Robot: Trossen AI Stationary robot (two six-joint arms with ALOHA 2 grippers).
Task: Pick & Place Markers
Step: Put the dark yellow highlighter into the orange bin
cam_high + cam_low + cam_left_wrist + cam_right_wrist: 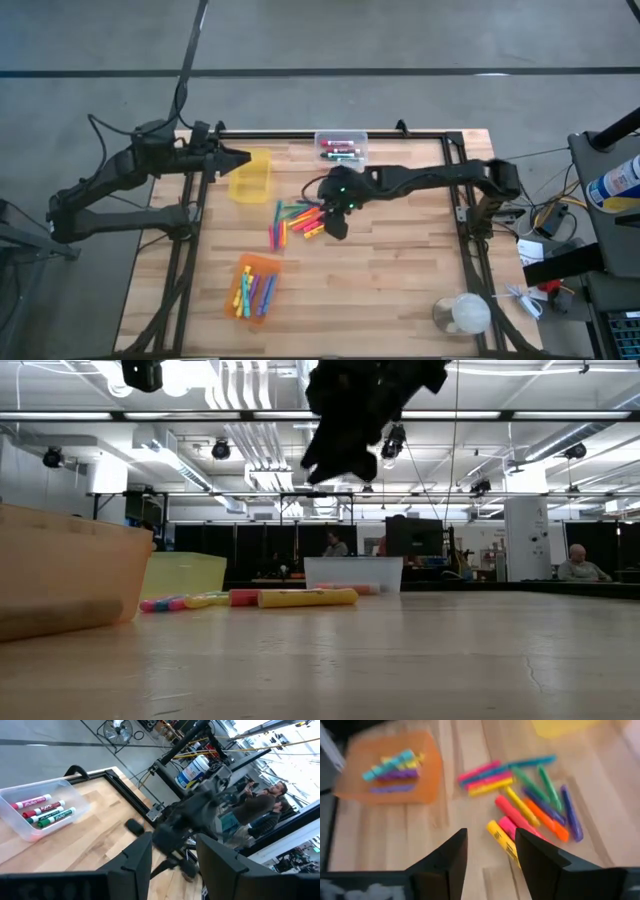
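The markers in the clear bin (pixel 30 820) at the desk's far edge have white barrels with printed labels, but the lettering is too small to read with certainty; they carry red, dark and green caps. A yellow marker (pixel 502 840) in the loose pile has dark print on its barrel, unreadable. The desk (pixel 400 280) is pale wood in butcher-block strips, framed by dark rails, standing on a grey floor. Beyond it, the low view shows a large hall with white ceiling beams, hanging lights, black curtains and seated people at far tables; the left wrist view shows two people standing near a white drum with a blue label. The loose markers (pixel 298 220) lie fanned near the desk's middle: pink, orange, yellow, green, blue, purple. More markers lie in the orange bin (pixel 256 285) toward the near edge, and a yellow bin (pixel 250 176) sits by the left edge. The right end effector (pixel 336 226) hangs well above the table by the pile's right end, its fingers (pixel 445 865) spread apart with nothing between them. The left end effector (pixel 238 157) waits at the far left corner beside the yellow bin, fingers parted and empty.
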